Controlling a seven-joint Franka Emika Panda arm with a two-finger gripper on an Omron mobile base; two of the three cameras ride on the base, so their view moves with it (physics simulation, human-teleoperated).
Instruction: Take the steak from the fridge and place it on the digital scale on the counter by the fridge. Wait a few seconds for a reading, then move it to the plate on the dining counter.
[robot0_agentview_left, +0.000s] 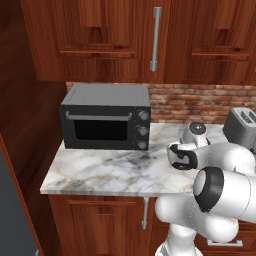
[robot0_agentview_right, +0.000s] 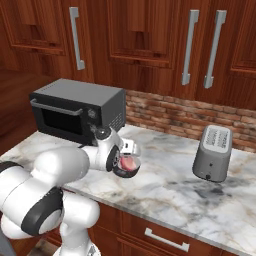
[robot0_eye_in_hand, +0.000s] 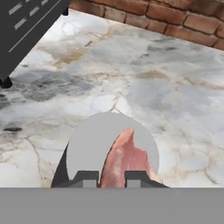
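Note:
My gripper (robot0_eye_in_hand: 111, 177) is shut on the steak (robot0_eye_in_hand: 124, 157), a pink-red slab that sticks out between the two finger tips. Right under it lies the digital scale (robot0_eye_in_hand: 89, 142), a round grey platter on a dark base. I cannot tell whether the meat touches it. The scale sits on the counter (robot0_eye_in_hand: 166, 87), a marble top. In the right base view the gripper (robot0_agentview_right: 129, 161) holds the steak (robot0_agentview_right: 130, 163) low over the counter (robot0_agentview_right: 175, 185), right of the microwave. The left base view has the gripper (robot0_agentview_left: 182, 156) behind my forearm. The plate and the dining counter are out of view.
A black microwave (robot0_agentview_left: 105, 117) (robot0_agentview_right: 75, 110) stands at the back left of the counter (robot0_agentview_left: 100, 170). A grey toaster (robot0_agentview_right: 212, 152) (robot0_agentview_left: 242, 125) stands to the right. Brick wall and wooden cabinets rise behind. A grey fridge panel (robot0_agentview_left: 10, 215) edges the lower left.

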